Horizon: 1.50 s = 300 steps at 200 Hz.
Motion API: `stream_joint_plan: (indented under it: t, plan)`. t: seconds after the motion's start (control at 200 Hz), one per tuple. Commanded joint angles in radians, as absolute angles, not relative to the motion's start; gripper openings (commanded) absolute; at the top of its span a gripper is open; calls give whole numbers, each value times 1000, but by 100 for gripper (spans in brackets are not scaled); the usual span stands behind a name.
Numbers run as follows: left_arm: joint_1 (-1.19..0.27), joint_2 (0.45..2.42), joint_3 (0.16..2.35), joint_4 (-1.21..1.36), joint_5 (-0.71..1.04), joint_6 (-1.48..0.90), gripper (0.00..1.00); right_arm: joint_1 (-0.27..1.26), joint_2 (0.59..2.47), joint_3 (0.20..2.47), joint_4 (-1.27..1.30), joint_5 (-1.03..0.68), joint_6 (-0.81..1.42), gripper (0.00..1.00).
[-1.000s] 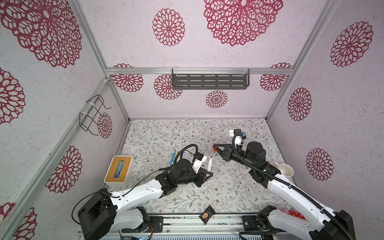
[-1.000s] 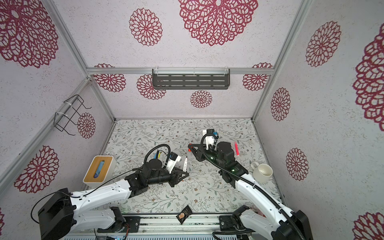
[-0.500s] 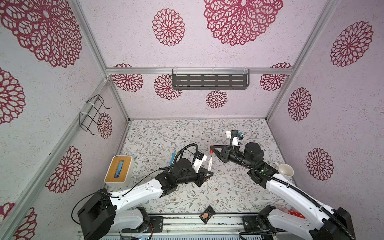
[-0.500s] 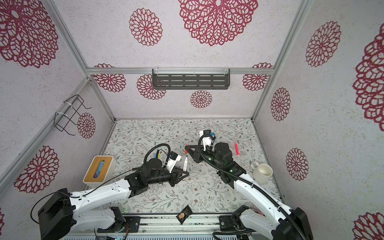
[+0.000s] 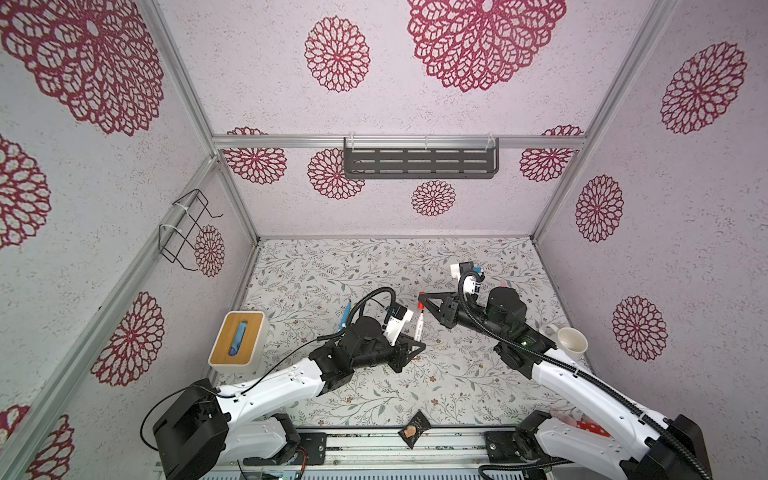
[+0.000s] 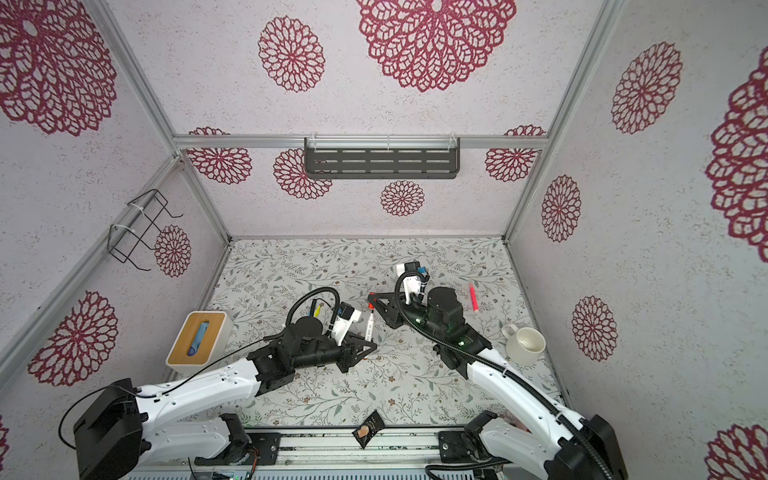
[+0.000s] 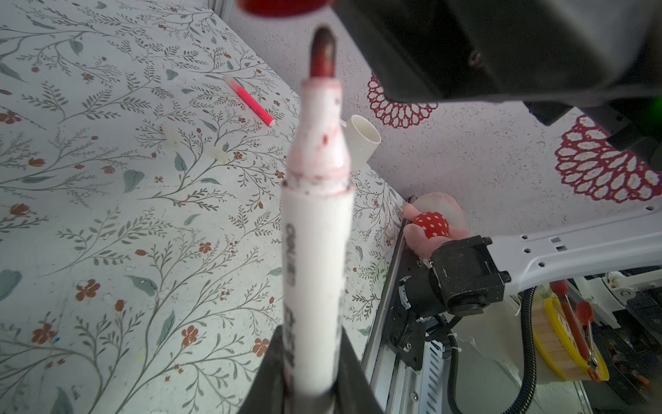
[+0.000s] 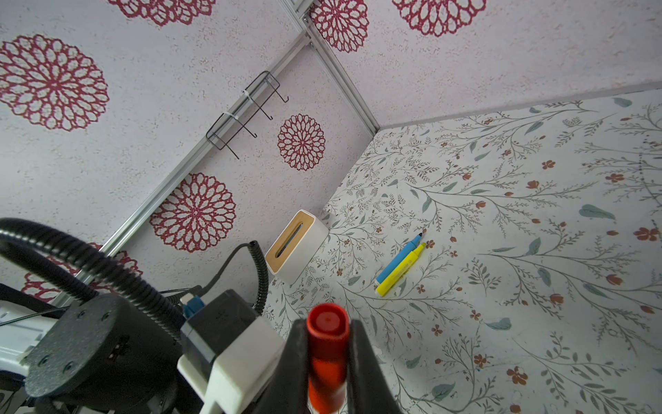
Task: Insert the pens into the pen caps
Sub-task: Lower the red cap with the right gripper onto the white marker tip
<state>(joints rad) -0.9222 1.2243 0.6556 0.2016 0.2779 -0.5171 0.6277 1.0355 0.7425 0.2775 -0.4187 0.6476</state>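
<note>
My left gripper (image 5: 417, 348) (image 7: 311, 362) is shut on a pen (image 5: 419, 329) (image 6: 368, 327) (image 7: 315, 251) with a white barrel. The pen stands upright, its dark red tip (image 7: 323, 53) pointing up. My right gripper (image 5: 422, 296) (image 8: 327, 340) is shut on a red-orange pen cap (image 6: 371, 297) (image 8: 327, 344) (image 7: 283, 5). The cap hangs just above the tip, a small gap apart. A blue pen (image 5: 346, 313) (image 8: 399, 258) and a yellow pen (image 6: 318, 309) (image 8: 401, 270) lie side by side behind my left arm. A pink pen (image 6: 473, 297) (image 7: 252, 102) lies at the right.
A wood-topped white box (image 5: 237, 343) stands by the left wall. A white mug (image 6: 525, 343) sits by the right wall. A dark wrapper (image 5: 413, 430) lies at the front edge. Two small pale pieces (image 7: 173, 138) lie near the pink pen, and a spotted plush toy (image 7: 430, 225) at the front right corner.
My right gripper has moved the cap a little to the left, over the pen's tip. The left arm and the pen have stayed still.
</note>
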Motion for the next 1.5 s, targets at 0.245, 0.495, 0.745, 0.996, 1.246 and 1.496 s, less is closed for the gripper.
stream_joint_plan:
  t: [0.245,0.495,0.745,0.996,1.246,1.496]
  plan:
    - [-933,1196,664,203,260,-492,0,638,983,735,290,-413,643,4]
    - [-933,1201,676,202,260,-490,0,645,964,748,281,-426,644,4]
    - [-932,1197,681,197,264,-490,0,659,953,717,278,-406,641,4]
    - [-932,1188,680,190,261,-489,0,665,948,701,282,-396,637,4]
    - [-931,1172,673,202,251,-485,0,687,952,671,305,-394,637,5]
    - [-931,1159,677,205,242,-481,0,735,965,653,344,-397,636,6]
